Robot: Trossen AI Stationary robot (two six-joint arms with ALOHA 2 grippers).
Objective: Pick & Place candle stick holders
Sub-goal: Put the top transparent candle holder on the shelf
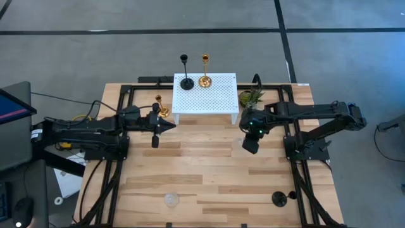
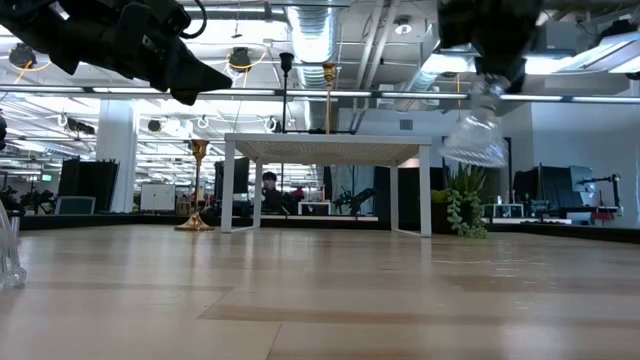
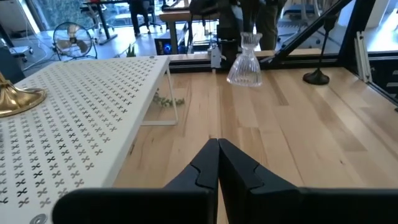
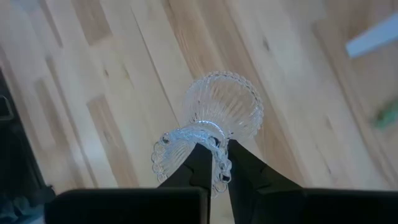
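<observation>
A white perforated stand [image 1: 209, 101] at the table's far middle carries a black holder [image 1: 186, 82] and a gold holder [image 1: 204, 80]. A second gold holder [image 1: 161, 109] stands on its base left of the stand. My left gripper [image 1: 167, 125] is shut and empty beside it, raised over the table [image 3: 217, 163]. My right gripper [image 1: 251, 144] is right of the stand, shut on a clear glass holder [image 2: 475, 135]. Another clear holder [image 1: 171, 200] and a black holder [image 1: 278, 198] stand near the front edge. My right gripper pinches the clear holder's upper end, just under its beaded cup rim [image 4: 200, 134], between its two fingers. The fingers come from above, pointing down. The holder hangs upright below them, its ribbed flared base [image 2: 472, 148] lifted clear of the table.
A small green plant [image 1: 251, 96] sits right of the stand, close behind my right gripper. Black frame rails run along the table's left and right sides. Bare wood lies between the stand and the front edge [image 1: 215, 177].
</observation>
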